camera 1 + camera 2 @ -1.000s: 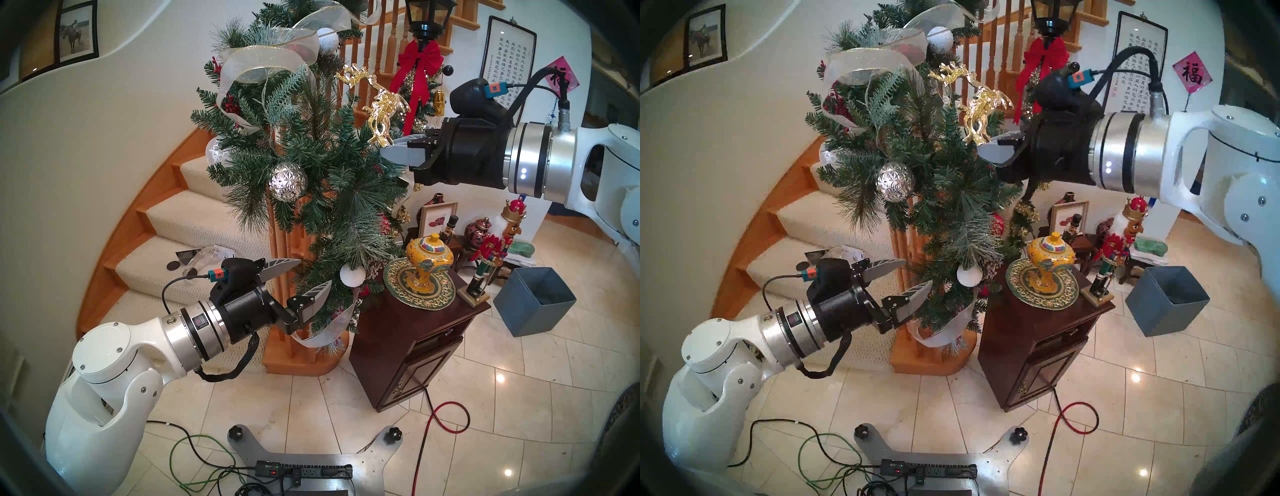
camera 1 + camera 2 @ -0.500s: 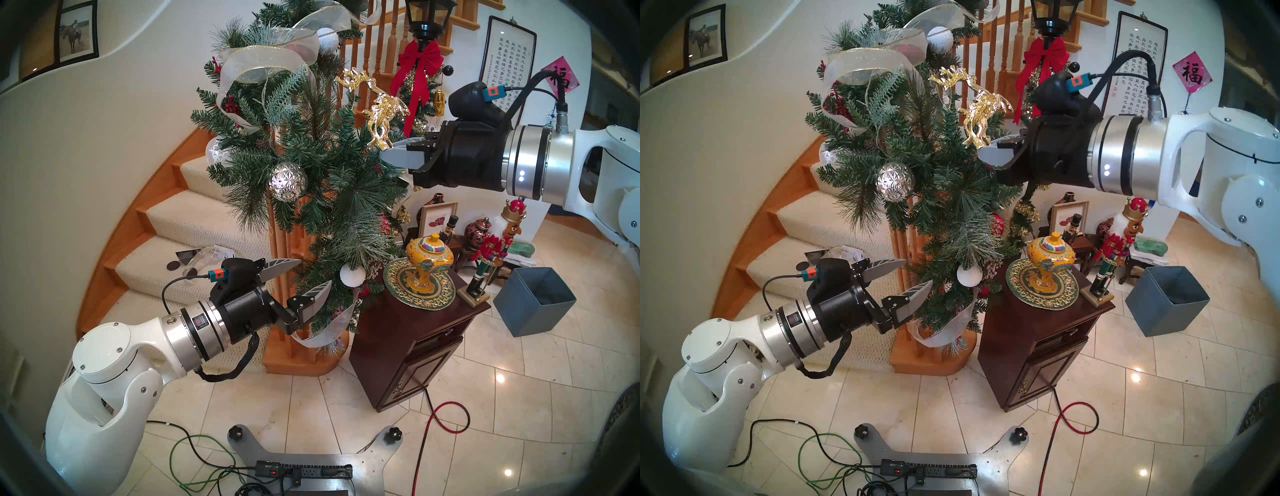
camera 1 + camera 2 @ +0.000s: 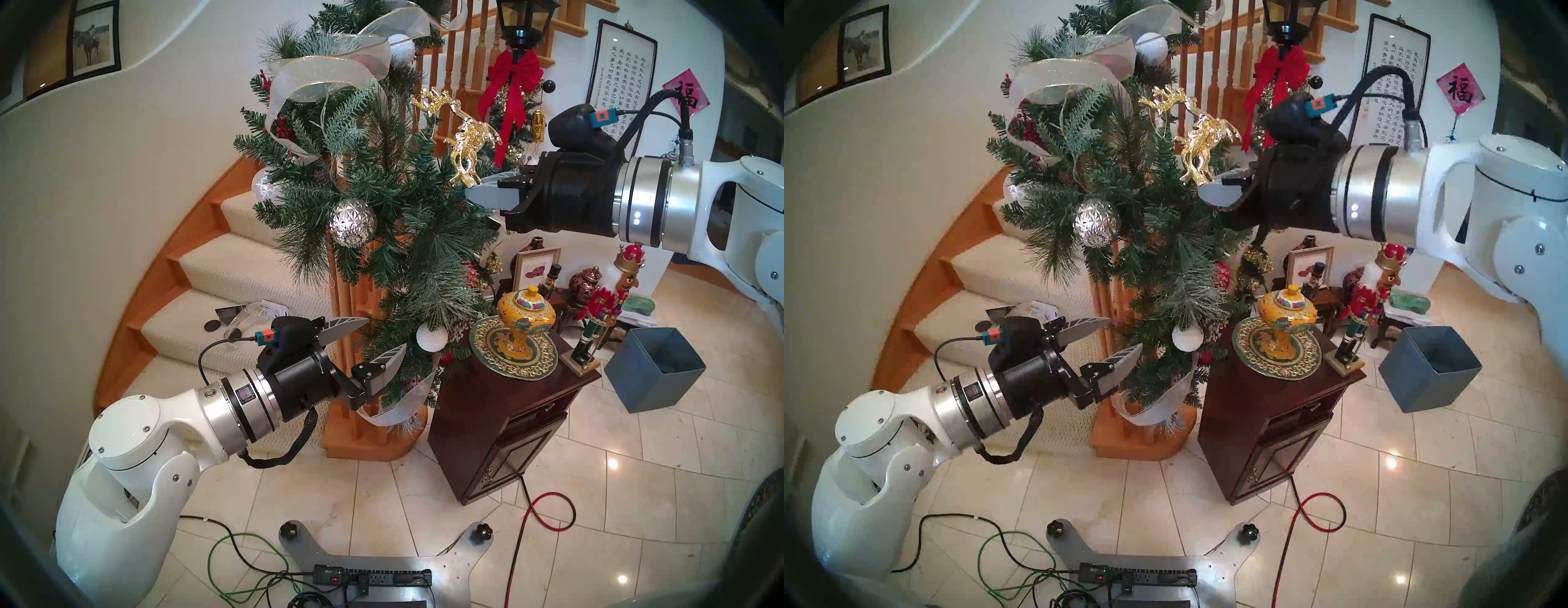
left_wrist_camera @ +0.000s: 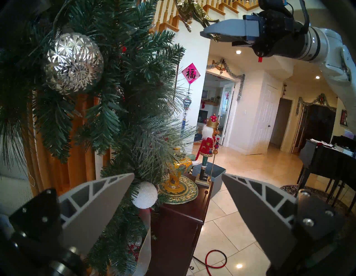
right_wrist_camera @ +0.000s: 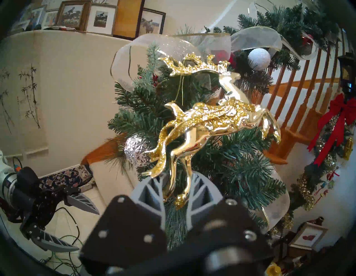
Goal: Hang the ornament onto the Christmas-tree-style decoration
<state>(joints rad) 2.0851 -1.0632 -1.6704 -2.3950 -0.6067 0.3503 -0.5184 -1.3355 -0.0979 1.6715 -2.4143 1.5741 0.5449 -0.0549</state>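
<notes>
The gold reindeer ornament (image 3: 466, 140) (image 5: 208, 123) stands up from my right gripper (image 3: 477, 191) (image 5: 176, 185), which is shut on its lower legs. Its antlered head (image 3: 1168, 99) leans against the upper right side of the green pine garland (image 3: 382, 199) (image 3: 1144, 237) wrapped round the stair post. A thin gold string (image 5: 180, 88) hangs from the deer's antlers in front of the needles. My left gripper (image 3: 382, 335) (image 4: 177, 177) is open, low at the garland's left side near a white snowy ball (image 4: 144, 194), holding nothing.
A faceted silver ball (image 3: 353, 223) hangs mid-garland. A dark wooden cabinet (image 3: 509, 424) with a yellow jar (image 3: 525, 318) and a nutcracker (image 3: 602, 305) stands right of the post. A grey box (image 3: 655, 373) sits on the tile floor, cables (image 3: 547, 513) below. Stairs rise at left.
My right gripper has dropped slightly with the ornament, whose top has settled a little lower against the garland. The left arm has not moved.
</notes>
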